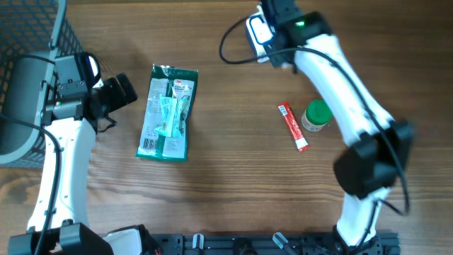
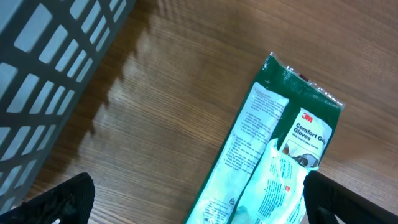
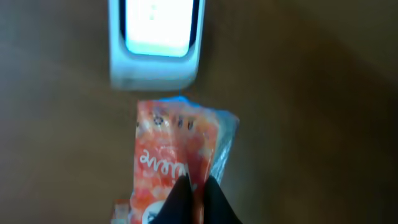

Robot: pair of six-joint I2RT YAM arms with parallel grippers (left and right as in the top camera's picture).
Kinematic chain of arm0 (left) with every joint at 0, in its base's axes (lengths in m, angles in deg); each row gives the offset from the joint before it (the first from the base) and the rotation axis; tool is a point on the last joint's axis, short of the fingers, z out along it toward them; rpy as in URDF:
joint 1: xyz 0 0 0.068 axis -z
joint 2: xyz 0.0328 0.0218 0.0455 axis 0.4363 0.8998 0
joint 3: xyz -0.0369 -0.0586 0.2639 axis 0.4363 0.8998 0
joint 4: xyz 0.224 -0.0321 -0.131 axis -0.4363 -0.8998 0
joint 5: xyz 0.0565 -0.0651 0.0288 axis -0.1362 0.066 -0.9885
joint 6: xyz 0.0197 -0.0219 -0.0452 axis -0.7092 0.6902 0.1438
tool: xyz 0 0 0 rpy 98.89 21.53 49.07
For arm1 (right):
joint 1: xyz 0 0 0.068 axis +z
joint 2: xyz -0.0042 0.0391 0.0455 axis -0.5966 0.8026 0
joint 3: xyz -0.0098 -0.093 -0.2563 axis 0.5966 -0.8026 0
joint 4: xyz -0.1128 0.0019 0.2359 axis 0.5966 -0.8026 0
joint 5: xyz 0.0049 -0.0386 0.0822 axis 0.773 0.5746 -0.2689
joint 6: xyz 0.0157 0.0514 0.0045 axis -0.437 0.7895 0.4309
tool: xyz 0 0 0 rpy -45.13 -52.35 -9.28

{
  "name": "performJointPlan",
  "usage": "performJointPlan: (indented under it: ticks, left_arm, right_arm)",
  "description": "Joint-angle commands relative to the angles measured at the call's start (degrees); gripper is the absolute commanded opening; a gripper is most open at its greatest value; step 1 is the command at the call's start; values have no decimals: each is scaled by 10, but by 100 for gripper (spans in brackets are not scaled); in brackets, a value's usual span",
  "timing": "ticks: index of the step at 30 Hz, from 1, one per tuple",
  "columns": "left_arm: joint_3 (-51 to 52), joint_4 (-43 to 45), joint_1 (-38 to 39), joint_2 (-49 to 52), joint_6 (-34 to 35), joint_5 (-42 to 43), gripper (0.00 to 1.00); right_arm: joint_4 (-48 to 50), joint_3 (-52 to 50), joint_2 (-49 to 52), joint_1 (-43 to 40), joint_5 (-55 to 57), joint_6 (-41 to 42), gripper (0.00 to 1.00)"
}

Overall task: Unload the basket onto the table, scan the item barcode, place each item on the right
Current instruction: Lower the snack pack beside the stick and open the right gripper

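glove pack (image 2: pixel 264 146) reads 3m comfort grip

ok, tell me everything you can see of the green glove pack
The glove pack is a flat green plastic bag with a white printed label reading 3M Comfort Grip Gloves. It lies flat on the wooden table, slightly tilted, in front of the open left tool. Only the table and a small teal packet on top touch it.

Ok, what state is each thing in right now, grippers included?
left gripper: open, empty, beside glove packet.
right gripper: shut on orange packet.
orange packet: held close to scanner.
scanner: window lit.
glove packet: flat on table, not held.
red sachet: flat on table.
green-capped bottle: upright, capped.
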Motion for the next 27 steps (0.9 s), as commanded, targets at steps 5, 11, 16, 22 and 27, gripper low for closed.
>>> performJointPlan:
  ticks: [5, 11, 16, 22, 27]
  left_arm:
    - [-3, 2, -2, -1, -7, -2, 100]
    - [-3, 2, -2, -1, -7, -2, 100]
    - [-3, 2, -2, -1, -7, -2, 100]
    - [-3, 2, -2, -1, -7, -2, 100]
    - [-3, 2, -2, -1, -7, -2, 100]
  right_arm:
    - [-222, -74, -23, -6, -97, 182, 5]
    - [-167, -184, -23, -7, -96, 181, 39]
    - [-139, -198, -23, -3, -177, 183, 40]
    - [22, -198, -23, 48, -489, 191, 47]
    - [204, -198, -21, 113, -475, 330, 49]
